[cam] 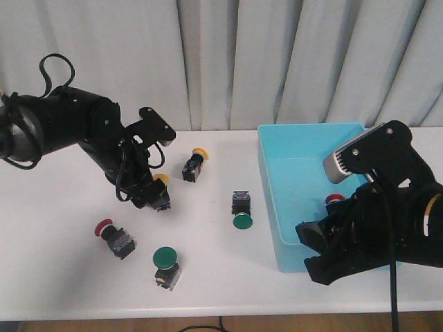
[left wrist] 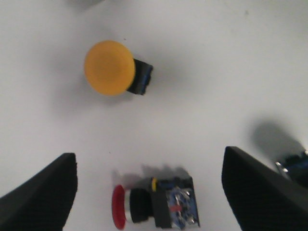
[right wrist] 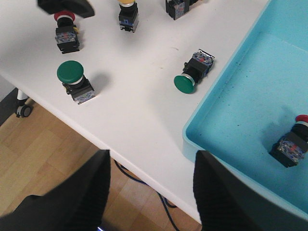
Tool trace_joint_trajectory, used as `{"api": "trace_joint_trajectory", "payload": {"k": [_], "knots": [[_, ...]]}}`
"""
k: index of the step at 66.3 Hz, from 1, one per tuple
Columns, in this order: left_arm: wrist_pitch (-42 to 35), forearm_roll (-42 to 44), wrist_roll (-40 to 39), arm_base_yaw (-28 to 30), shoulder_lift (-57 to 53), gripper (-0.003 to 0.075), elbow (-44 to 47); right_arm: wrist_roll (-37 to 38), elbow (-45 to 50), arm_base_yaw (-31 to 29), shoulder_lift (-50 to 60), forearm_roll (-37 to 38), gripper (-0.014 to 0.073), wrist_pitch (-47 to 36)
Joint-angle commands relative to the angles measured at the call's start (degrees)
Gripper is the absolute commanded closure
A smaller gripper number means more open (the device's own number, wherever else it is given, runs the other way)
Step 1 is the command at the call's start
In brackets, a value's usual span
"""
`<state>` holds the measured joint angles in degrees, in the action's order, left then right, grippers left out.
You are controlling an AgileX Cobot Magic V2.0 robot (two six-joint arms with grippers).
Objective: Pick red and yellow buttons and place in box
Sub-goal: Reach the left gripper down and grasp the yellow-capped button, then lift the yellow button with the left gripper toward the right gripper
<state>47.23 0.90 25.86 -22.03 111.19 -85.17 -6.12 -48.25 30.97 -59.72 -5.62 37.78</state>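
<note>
My left tool (left wrist: 147,192) hangs with jaws spread wide and empty over the white worktop (cam: 55,207), between a yellow-capped push-button on a black block (left wrist: 113,70) and a red-capped one (left wrist: 156,207) lying on its side. Descending here, I risk a finger nudging either and rolling it away. My right tool (right wrist: 149,192) hovers released beside the turquoise plastic box (cam: 277,207), which holds one red button (right wrist: 291,144).

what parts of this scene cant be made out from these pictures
- Front view: the yellow button under the left gripper is mostly covered by the arm.
- Front view: the red button in the box is largely blocked by the right arm.
- Left wrist view: a grey-blue object is cut off at the edge; what it is cannot be told.
</note>
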Motion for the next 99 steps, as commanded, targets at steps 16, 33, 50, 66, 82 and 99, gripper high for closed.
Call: {"api": "trace_joint_trajectory", "payload": {"k": [16, 33, 50, 66, 82, 99], "knots": [[3.23, -16.22, 19.67, 5.37, 9.84, 0.0133, -16.87, -0.68, -1.5, 0.08, 0.99, 0.17, 0.02, -3.81], [2.95, -16.48, 20.36, 5.56, 16.2, 0.0133, -22.11, -0.68, -1.5, 0.08, 0.99, 0.17, 0.02, -3.81], [4.11, -16.43, 20.79, 5.56, 17.58, 0.0248, -22.29, -0.68, -1.5, 0.08, 0.99, 0.17, 0.02, -3.81], [4.29, -16.48, 20.73, 5.56, 17.53, 0.0454, -22.29, -0.68, -1.5, 0.08, 0.99, 0.17, 0.02, -3.88], [5.26, -16.48, 18.55, 5.56, 16.72, 0.057, -22.29, -0.68, -1.5, 0.08, 0.99, 0.28, 0.02, -3.93], [6.11, -18.98, 8.88, 5.56, 9.45, 0.0585, -22.04, -0.95, -1.5, 0.08, 0.99, 0.68, 0.02, -4.42]]}}
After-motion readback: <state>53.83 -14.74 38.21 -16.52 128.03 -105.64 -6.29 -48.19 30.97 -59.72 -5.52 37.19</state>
